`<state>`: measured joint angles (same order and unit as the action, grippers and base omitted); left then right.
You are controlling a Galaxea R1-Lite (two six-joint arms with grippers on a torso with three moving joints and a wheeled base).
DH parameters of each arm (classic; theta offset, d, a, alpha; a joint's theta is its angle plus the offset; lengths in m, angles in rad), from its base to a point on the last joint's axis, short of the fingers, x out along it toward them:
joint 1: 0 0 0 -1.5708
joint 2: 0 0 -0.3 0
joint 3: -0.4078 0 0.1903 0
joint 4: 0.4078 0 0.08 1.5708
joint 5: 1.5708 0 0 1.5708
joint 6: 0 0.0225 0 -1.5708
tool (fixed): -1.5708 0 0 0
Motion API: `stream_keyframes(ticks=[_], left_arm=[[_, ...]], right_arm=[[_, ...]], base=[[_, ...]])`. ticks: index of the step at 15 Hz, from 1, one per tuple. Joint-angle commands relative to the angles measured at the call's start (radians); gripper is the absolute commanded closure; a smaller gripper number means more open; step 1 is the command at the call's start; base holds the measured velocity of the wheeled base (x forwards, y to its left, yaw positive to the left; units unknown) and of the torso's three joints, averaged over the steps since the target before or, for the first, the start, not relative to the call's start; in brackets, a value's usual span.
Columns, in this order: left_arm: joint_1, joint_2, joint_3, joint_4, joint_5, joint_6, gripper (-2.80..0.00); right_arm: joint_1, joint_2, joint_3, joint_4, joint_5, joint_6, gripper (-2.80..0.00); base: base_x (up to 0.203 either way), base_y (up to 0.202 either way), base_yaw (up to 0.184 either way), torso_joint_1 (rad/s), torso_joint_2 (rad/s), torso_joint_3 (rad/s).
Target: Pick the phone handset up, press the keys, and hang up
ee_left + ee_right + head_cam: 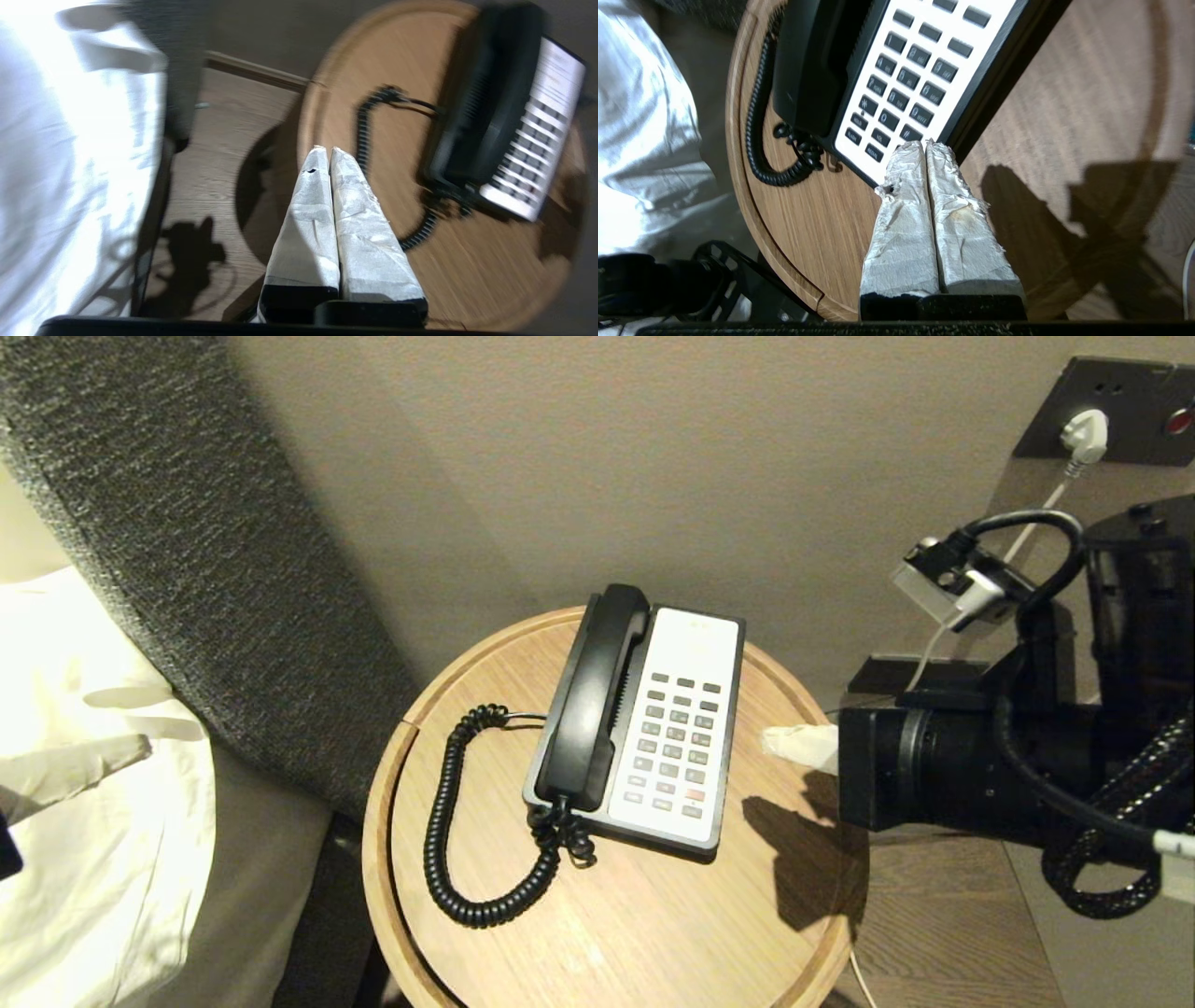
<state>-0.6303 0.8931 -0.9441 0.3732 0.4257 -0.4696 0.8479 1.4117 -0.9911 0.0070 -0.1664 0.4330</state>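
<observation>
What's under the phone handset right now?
The handset lies in the cradle of the phone base, on the round table. The cradle beneath it is covered.

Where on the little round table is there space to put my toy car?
The widest bare wood lies at the near edge of the round table, in front of the phone base. The left side is crowded by the coiled cord and phone handset. The right gripper hovers at the right.

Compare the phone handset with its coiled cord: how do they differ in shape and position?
The phone handset is a thick, smooth bar resting on the phone base; the coiled cord is thin, springy and loops over the round wooden table. Both are black and joined at the handset's near end.
</observation>
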Motion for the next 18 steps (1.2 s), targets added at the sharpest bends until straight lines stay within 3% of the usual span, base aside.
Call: stream_keyframes(ticks=[1, 5, 8, 11, 14, 16, 18], left_arm=[[0.086, -0.037, 0.02, 0.005, 0.003, -0.009, 0.0], [0.353, -0.141, 0.098, 0.027, 0.005, -0.037, 0.0], [0.435, -0.313, 0.319, 0.025, 0.004, -0.032, 0.0], [0.589, -0.452, 0.457, 0.048, -0.019, -0.027, 0.0], [0.609, -0.566, 0.578, 0.044, -0.086, -0.008, 0.0], [0.61, -0.67, 0.675, 0.014, -0.098, 0.103, 0.0], [0.617, -0.756, 0.772, -0.096, -0.147, 0.276, 0.0]], right_arm=[[-0.022, -0.047, 0.003, 0.001, -0.001, 0.004, 0.0], [-0.06, -0.066, 0.004, -0.002, 0.001, 0.004, 0.0], [-0.087, -0.065, 0.003, -0.004, 0.001, 0.004, 0.0], [-0.113, -0.073, 0.008, -0.004, 0.002, 0.004, 0.0], [-0.115, -0.089, 0.011, -0.004, 0.002, 0.004, 0.0], [-0.116, -0.097, 0.017, -0.005, 0.002, 0.004, 0.0], [-0.116, -0.107, 0.019, -0.005, 0.004, 0.003, 0.0]], base=[[0.0, 0.0, 0.0, 0.0, 0.0, 0.0], [0.0, 0.0, 0.0, 0.0, 0.0, 0.0], [0.0, 0.0, 0.0, 0.0, 0.0, 0.0], [0.0, 0.0, 0.0, 0.0, 0.0, 0.0], [0.0, 0.0, 0.0, 0.0, 0.0, 0.0], [0.0, 0.0, 0.0, 0.0, 0.0, 0.0], [0.0, 0.0, 0.0, 0.0, 0.0, 0.0]])
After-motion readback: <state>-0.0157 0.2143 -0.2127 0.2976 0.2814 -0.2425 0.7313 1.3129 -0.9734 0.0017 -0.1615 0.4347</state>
